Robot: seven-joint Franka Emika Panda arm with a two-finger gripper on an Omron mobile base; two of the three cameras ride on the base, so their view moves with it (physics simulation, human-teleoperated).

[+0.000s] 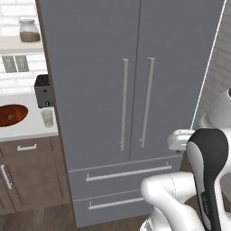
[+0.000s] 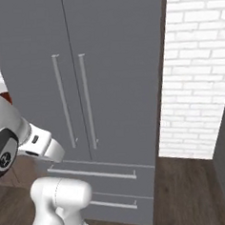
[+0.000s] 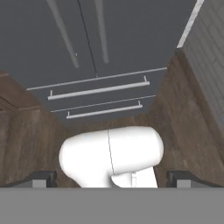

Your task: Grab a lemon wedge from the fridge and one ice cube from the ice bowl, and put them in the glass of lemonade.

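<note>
Fingers (image 3: 112, 178) stand spread wide at the bottom of the hand view, with nothing between them; they hang well back from the fridge (image 1: 113, 54), pointing down toward its two drawers and the wooden floor (image 3: 183, 113); by my reading the task has hardly started, since both fridge doors are shut, neither long silver handle (image 1: 124, 103) is touched, and nothing has been picked up; the lemon wedge must be behind those doors, though from here I cannot tell on which shelf; still to do, as I judge it, are opening a door, taking the wedge, fetching one ice cube from the bowl and dropping both into the drink; the fridge is tall, matte grey, with two doors meeting at a thin centre seam, a pair of slim upright handles just beside that seam, and two drawers with horizontal bars below; to its left, in the left base view, the white table (image 1: 27, 128) carries the reddish-brown ice bowl (image 1: 11, 114), and near it a small clear glass of lemonade (image 1: 47, 118) with pale liquid, just in front of a dark toaster (image 1: 43, 91); any ice cubes in the bowl are too small to make out.
</note>
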